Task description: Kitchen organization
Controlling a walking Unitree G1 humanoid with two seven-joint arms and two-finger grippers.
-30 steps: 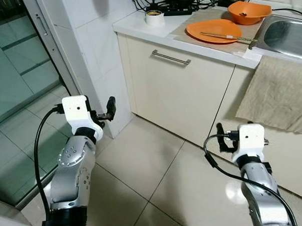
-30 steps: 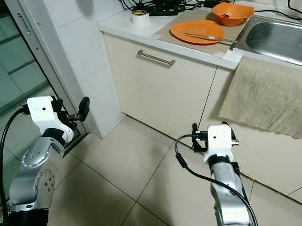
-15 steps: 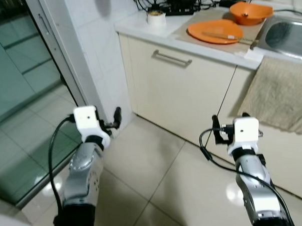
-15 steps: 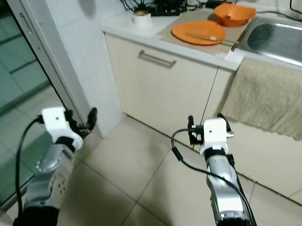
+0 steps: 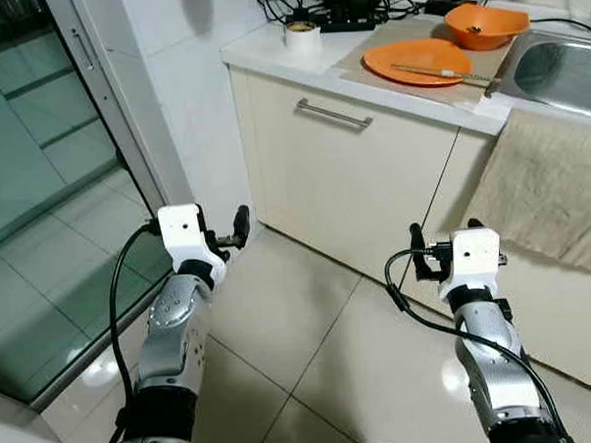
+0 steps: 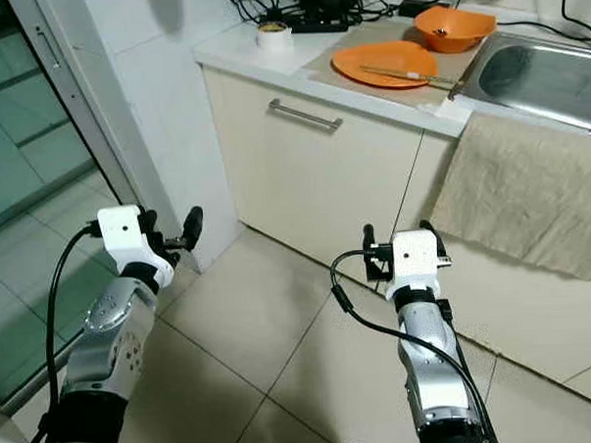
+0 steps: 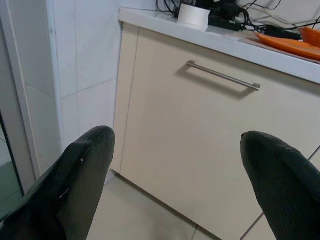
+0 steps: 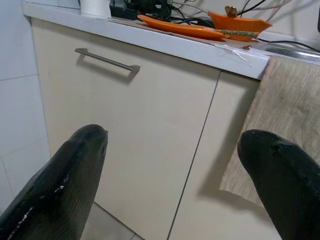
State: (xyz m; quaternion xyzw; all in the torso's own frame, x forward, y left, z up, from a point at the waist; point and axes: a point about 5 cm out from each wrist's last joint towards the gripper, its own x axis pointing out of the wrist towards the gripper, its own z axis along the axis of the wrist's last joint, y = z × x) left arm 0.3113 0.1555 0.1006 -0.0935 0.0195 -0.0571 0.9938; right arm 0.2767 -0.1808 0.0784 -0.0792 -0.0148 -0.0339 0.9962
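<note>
An orange plate (image 5: 418, 61) with chopsticks (image 5: 444, 73) across it lies on a mat on the white counter (image 5: 269, 54). Behind it is an orange bowl (image 5: 486, 24), and a white cup (image 5: 302, 35) stands near the counter's left end. My left gripper (image 5: 239, 229) hangs open and empty at about counter height, left of the cream cabinet. Its fingers (image 7: 75, 175) point toward the cabinet's door. My right gripper (image 6: 394, 235) is open and empty too, at about counter height before the cabinet, with its fingers (image 8: 70, 170) wide apart.
A steel sink (image 5: 559, 68) sits at the counter's right, with a wood-grain sheet (image 5: 559, 185) hanging over the cabinet front below it. Black cables and a power strip (image 5: 350, 13) lie at the counter's back. A glass sliding door (image 5: 38, 174) and a tiled wall (image 5: 183, 109) are on the left.
My left arm has shifted down and to the right, toward the cabinet. My right arm has edged slightly up and left. The head view wobbled and came back.
</note>
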